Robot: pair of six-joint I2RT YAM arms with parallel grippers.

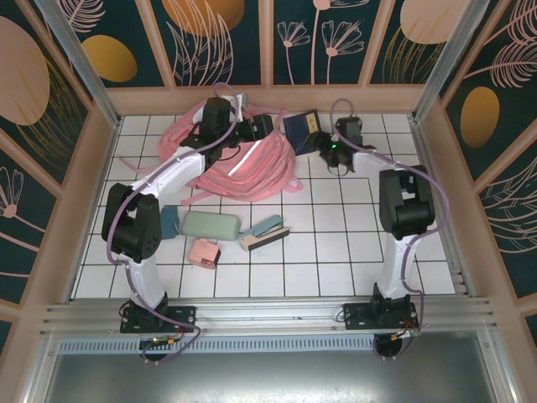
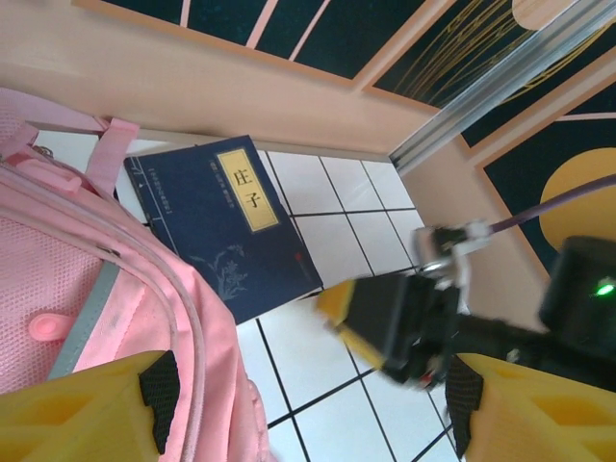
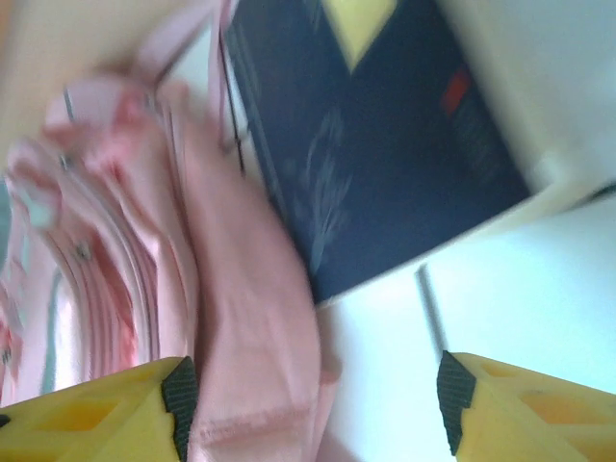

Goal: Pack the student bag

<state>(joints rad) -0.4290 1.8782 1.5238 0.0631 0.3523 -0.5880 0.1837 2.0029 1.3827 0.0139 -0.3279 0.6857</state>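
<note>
**Workspace.** The student bag (image 1: 243, 164) lies at the rear centre-left of the tiled table (image 1: 352, 252), close to the back wall (image 2: 241, 87). A dark blue book (image 1: 297, 128) with a yellow title label lies flat just beside the bag's right edge; whether they touch cannot be told.

**Grippers.** The left gripper (image 2: 310, 390) hangs over the bag's right edge, fingers spread wide, gripping nothing. The right gripper (image 3: 316, 393) faces it across the book, fingers likewise apart and empty.

**Other items.** Nearer the arm bases lie:
- a teal object (image 1: 168, 222);
- a pale green case (image 1: 210, 225);
- a small pink box (image 1: 204, 252);
- a stapler-like item (image 1: 264, 233).

**Obstructions.**
- The left arm covers the bag's upper portion and part of the teal object.
- The right wrist view is blurred, so bag seams and book markings are illegible there.
- The frame cuts off the book's top edge.
</note>
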